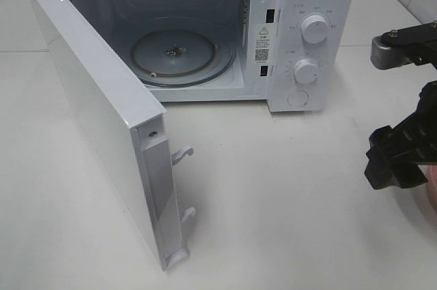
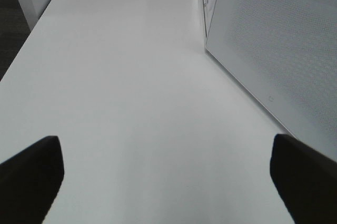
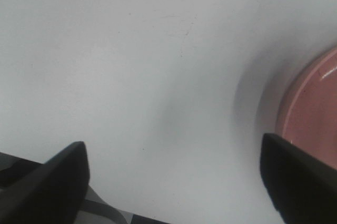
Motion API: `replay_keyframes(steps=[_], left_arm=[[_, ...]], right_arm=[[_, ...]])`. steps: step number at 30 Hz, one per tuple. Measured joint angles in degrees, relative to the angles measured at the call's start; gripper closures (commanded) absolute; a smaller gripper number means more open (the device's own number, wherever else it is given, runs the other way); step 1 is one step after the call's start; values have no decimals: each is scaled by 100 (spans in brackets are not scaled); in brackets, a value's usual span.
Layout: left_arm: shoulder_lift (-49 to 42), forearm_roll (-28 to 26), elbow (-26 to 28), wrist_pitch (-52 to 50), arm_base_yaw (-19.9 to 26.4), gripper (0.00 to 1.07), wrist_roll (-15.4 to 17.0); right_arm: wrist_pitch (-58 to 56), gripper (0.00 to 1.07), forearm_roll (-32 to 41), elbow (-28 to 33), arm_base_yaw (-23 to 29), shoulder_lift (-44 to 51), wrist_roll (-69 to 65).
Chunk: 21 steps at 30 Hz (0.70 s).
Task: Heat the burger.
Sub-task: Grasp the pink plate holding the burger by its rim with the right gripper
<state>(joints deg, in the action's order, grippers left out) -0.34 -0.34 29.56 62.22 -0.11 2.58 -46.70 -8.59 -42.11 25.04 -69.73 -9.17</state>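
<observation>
The microwave door (image 1: pixel 89 112) stands wide open, nearest to the camera, and a glass turntable (image 1: pixel 181 54) shows inside the microwave (image 1: pixel 311 3). The right hand (image 3: pixel 174 182) hangs over the desk (image 1: pixel 287 194) with fingers apart, just beside a pink plate (image 3: pixel 310 108). The left hand (image 2: pixel 166 176) is also spread and holds nothing. Where the burger is, I cannot tell.
</observation>
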Motion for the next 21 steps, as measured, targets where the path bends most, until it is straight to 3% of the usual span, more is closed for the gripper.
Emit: replay_keyframes(steps=[9, 11, 14, 21], left_arm=[[0, 0, 0, 0, 0, 6, 0], [0, 0, 0, 0, 0, 6, 0], [0, 0, 0, 0, 0, 6, 0], [0, 0, 0, 0, 0, 6, 0]], right_arm=[[0, 13, -109, 0, -138, 0, 17], [0, 15, -155, 0, -498, 0, 34], [0, 15, -160, 0, -579, 0, 52], [6, 21, -195, 0, -1329, 0, 183]])
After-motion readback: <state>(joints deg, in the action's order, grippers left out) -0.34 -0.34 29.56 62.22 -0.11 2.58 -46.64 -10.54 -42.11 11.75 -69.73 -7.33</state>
